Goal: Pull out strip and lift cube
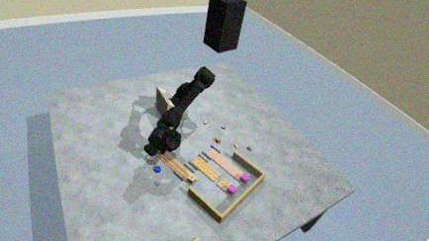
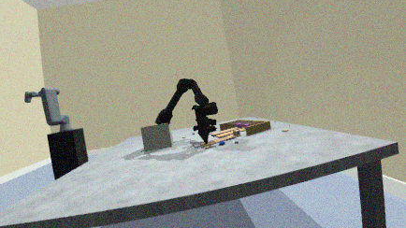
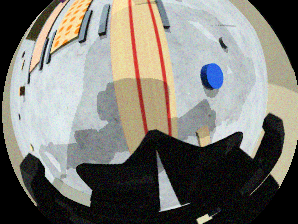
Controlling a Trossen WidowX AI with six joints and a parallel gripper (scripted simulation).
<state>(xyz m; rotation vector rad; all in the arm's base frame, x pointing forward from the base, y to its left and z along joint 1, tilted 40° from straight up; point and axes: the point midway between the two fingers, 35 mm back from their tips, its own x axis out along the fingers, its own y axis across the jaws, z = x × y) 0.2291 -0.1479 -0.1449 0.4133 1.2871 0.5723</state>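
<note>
Jaws pressed together on the near end of the striped strip

The gripper holds nothing; the striped strip runs lengthwise from its tips toward the tray near the worktop's right corner, a small cube on its far end.

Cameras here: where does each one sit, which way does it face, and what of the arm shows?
Top: high above, tilted down on the table; whole arm shows.
Exterior: low, off the table edge, looking across it; arm and shut gripper side-on.
Wrist: on the arm, looking down the red-lined strip toward the tray; only the dark fingers show.
Shared: top and wrist both show the blue disc.
</note>
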